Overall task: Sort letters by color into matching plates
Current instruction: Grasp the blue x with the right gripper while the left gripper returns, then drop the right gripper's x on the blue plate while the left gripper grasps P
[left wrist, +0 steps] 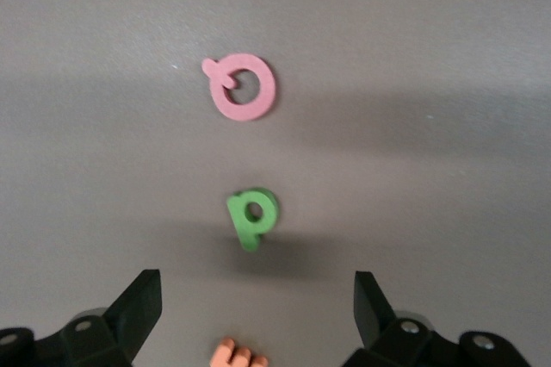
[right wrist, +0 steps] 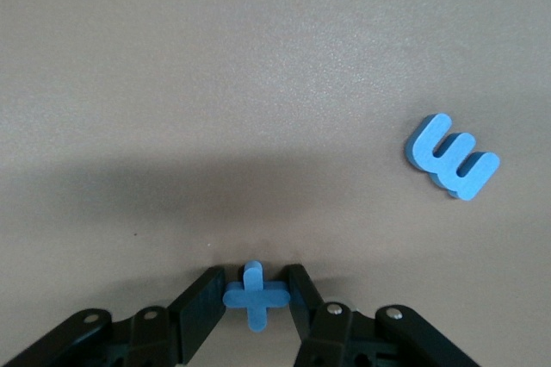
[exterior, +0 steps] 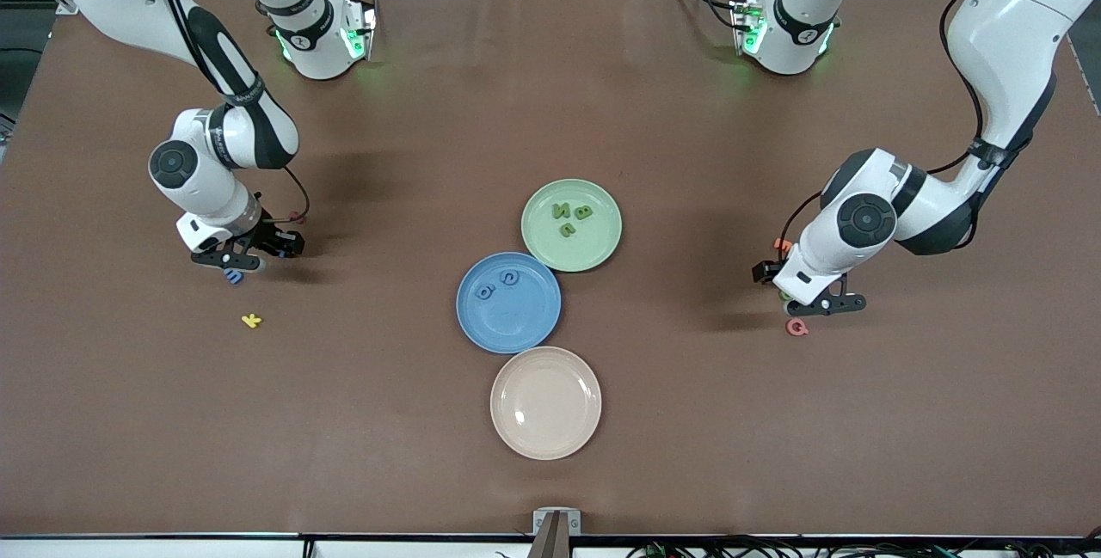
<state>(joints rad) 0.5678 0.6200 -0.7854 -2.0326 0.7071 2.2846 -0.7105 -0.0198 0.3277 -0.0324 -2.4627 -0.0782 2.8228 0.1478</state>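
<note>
Now the right end effector point(right wrist: 256, 298) is clamped on a blue letter point(right wrist: 256, 295) low over the table point(exterior: 361, 420). Lift it straight up, then carry it over the blue plate point(exterior: 525, 321). The left end effector point(left wrist: 256, 315), fingers apart, hangs over a green letter point(left wrist: 251, 216).

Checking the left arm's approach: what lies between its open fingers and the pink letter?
In the left wrist view, a green letter lies between the left gripper and the pink letter.
</note>
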